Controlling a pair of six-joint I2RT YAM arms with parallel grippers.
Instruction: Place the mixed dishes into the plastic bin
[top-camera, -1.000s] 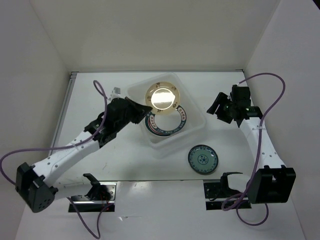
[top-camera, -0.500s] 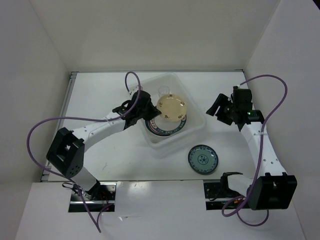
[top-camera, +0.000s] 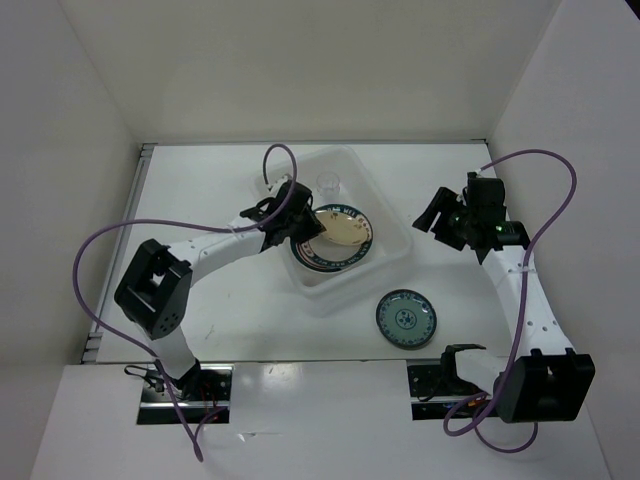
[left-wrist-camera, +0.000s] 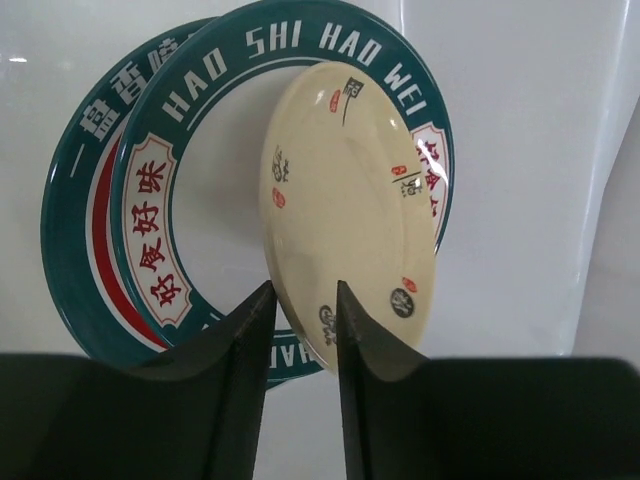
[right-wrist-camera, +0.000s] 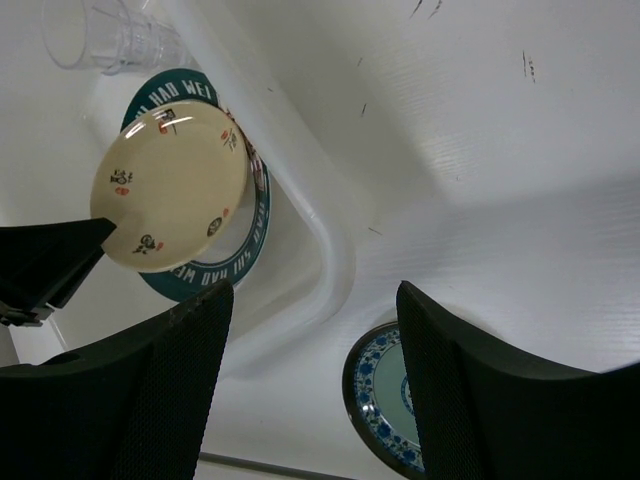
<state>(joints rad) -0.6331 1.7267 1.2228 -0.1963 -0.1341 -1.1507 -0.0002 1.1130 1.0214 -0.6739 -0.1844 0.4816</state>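
Table (top-camera: 200, 180): cream plate (left-wrist-camera: 350, 210) lowered onto teal-rimmed plates (left-wrist-camera: 150, 200) in bin (top-camera: 400, 250), left gripper (left-wrist-camera: 305, 290) astride rim, grip unclear, right gripper (right-wrist-camera: 315, 290) spread; blue plate (top-camera: 405, 319) pending.

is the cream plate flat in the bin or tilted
Tilted: the cream plate tips up over the teal-rimmed plates in the bin, raised edge between the left gripper's fingers.

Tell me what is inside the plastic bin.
In the plastic bin: a clear cup at the far end, two stacked teal-rimmed plates, and a cream-yellow plate tilted over them, its edge between the fingers of the left gripper. It hides part of the stack's middle.
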